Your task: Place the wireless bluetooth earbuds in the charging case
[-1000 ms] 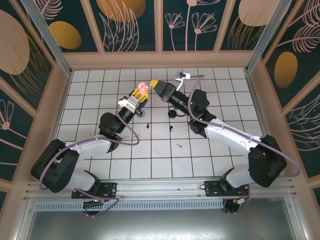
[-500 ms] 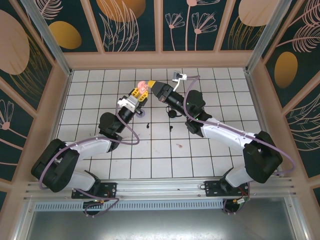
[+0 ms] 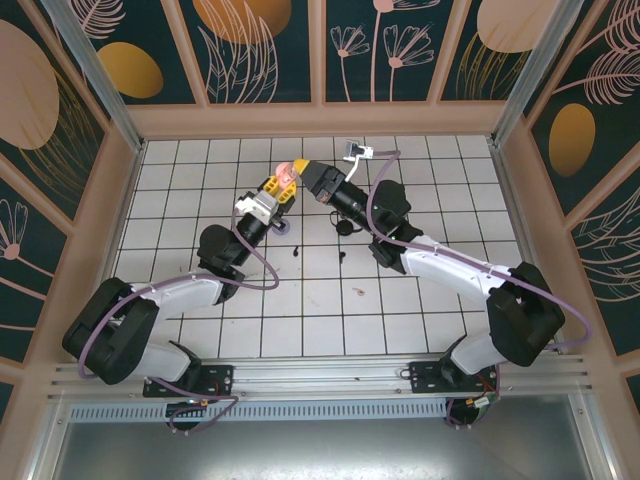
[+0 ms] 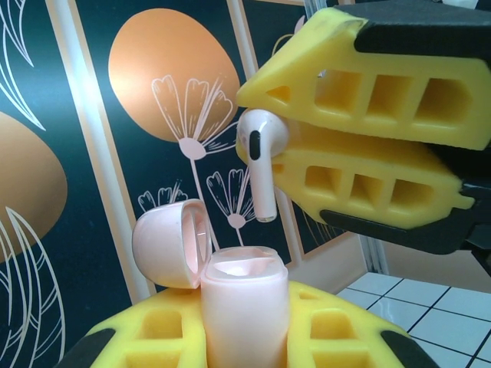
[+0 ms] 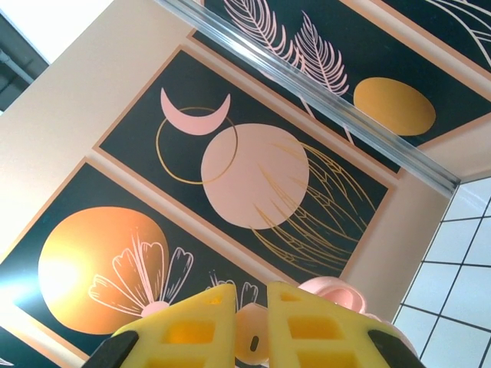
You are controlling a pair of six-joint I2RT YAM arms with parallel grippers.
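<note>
The left gripper [image 3: 276,190] clamps the open pink charging case [image 4: 244,303] upright. The right gripper [image 5: 252,310] pinches a pale earbud [image 4: 261,153], stem down, just above the case's mouth.

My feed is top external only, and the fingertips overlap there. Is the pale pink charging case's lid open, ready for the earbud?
Observer: Yes. The left wrist view shows the rounded lid hinged back, with the pale pink plastic charging case upright in the left gripper.
Operator: Where is the earbud relative to the opening?
Observer: The right gripper pinches the small white stemmed earbud by its head. The stem points down and its tip hangs above the opening, with a gap.
</note>
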